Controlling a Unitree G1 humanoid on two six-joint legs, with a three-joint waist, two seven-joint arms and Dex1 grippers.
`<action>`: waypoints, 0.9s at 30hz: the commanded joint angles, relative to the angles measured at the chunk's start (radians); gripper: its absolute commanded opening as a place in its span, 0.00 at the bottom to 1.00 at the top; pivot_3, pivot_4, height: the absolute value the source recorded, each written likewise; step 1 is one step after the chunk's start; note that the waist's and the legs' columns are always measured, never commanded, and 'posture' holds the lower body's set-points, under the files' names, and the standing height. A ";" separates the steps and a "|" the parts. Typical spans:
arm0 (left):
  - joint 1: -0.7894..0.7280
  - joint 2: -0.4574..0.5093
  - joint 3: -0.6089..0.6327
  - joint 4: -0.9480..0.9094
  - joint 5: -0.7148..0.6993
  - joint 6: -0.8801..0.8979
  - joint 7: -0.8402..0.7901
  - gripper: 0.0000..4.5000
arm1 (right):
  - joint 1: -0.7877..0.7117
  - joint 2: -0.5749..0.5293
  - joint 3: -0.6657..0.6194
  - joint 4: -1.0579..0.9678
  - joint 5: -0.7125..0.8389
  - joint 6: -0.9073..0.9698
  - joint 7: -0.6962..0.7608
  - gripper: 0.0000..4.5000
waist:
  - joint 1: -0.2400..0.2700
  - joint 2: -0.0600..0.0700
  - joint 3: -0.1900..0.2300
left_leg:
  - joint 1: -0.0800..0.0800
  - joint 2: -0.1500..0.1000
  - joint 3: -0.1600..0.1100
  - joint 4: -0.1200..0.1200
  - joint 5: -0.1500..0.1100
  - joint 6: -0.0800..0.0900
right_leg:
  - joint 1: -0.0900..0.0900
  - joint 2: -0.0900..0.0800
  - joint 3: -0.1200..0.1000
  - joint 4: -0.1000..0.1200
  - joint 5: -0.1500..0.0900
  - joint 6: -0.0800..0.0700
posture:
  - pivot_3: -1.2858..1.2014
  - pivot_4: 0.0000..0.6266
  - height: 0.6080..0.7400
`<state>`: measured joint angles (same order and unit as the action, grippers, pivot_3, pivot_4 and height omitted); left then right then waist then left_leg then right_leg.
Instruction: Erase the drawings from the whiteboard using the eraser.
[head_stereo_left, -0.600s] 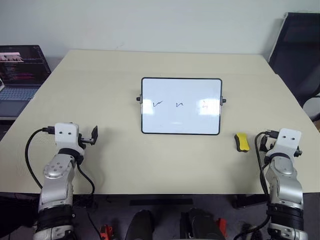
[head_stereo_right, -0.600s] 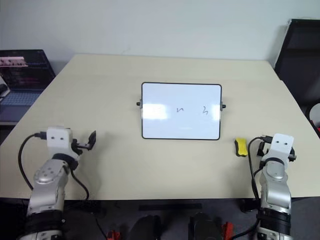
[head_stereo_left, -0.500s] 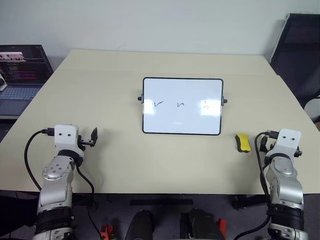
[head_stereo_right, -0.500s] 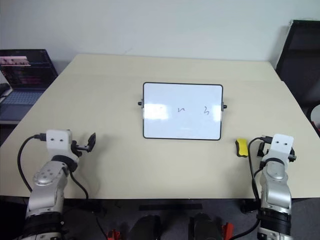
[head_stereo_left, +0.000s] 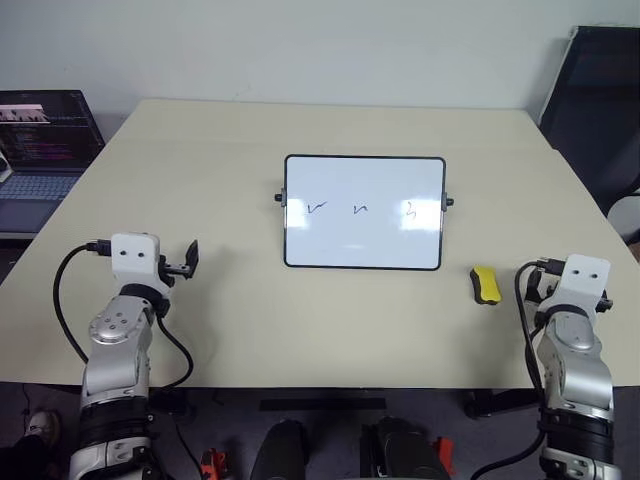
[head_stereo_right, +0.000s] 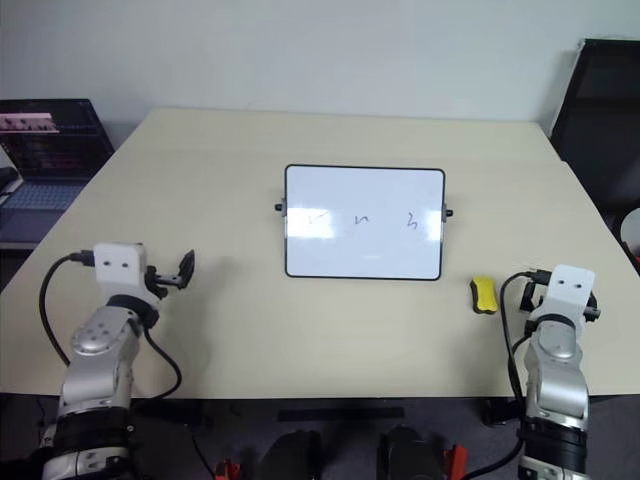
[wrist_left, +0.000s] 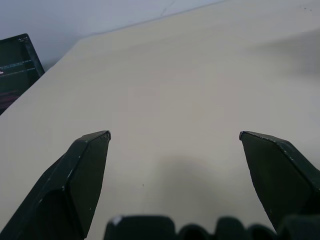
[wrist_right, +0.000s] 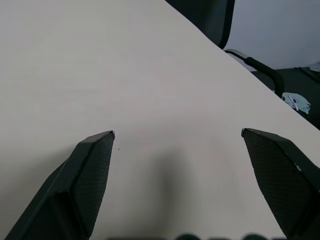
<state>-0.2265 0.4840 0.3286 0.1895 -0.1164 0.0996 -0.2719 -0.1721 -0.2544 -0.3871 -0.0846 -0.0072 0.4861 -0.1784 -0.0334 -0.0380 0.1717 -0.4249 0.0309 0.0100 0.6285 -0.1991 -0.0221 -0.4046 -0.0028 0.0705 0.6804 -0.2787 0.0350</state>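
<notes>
You have 1 yellow, black-bottomed eraser (head_stereo_left: 485, 284) just left of your spread right end effector (wrist_right: 177, 137); 1 whiteboard (head_stereo_left: 363, 238) carries 3 drawings (head_stereo_left: 362, 208); left end effector (wrist_left: 175, 136) spread too.

no readable text, whiteboard (head_stereo_left: 364, 212) bears only squiggly drawings (head_stereo_left: 361, 208), laptop screen (head_stereo_left: 45, 125) illegible

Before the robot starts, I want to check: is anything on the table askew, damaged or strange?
Nothing stands out. The whiteboard stands square on the table, its three drawings intact, and the eraser rests beside it.
</notes>
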 joint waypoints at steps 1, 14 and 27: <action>-0.018 -0.003 -0.003 -0.025 -0.005 -0.018 0.009 1.00 | -0.016 -0.021 -0.036 -0.020 0.007 -0.020 -0.010 0.99 | 0.000 0.000 0.000 | 0.000 0.000 0.000 0.000 0.000 0.000 | 0.000 0.000 0.000 0.000 0.000 0.000 | 0.52 0.24 1.00; 0.001 -0.046 -0.109 -0.253 -0.129 -0.022 -0.176 1.00 | -0.014 -0.089 0.012 -0.103 0.064 0.127 0.155 0.99 | 0.005 0.000 0.000 | 0.000 0.000 0.000 0.000 0.000 0.000 | 0.000 0.000 0.000 0.000 0.000 0.000 | 0.52 0.24 1.00; -0.108 -0.045 -0.486 -0.331 -0.278 0.109 -0.659 1.00 | -0.121 -0.115 -0.012 -0.393 0.257 0.737 0.266 0.99 | -0.020 0.002 -0.001 | 0.001 -0.002 -0.002 0.000 0.000 0.000 | 0.000 0.006 0.001 0.000 -0.001 0.001 | 0.52 0.24 1.00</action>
<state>-0.3182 0.4278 -0.1440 -0.1502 -0.4093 0.2420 -0.8889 -0.2652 -0.3737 -0.3741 -0.4181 0.2270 1.1674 0.0916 -0.0537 -0.0360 0.1711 -0.4243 0.0296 0.0076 0.6290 -0.1991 -0.0221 -0.4043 0.0045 0.0711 0.6806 -0.2802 0.0366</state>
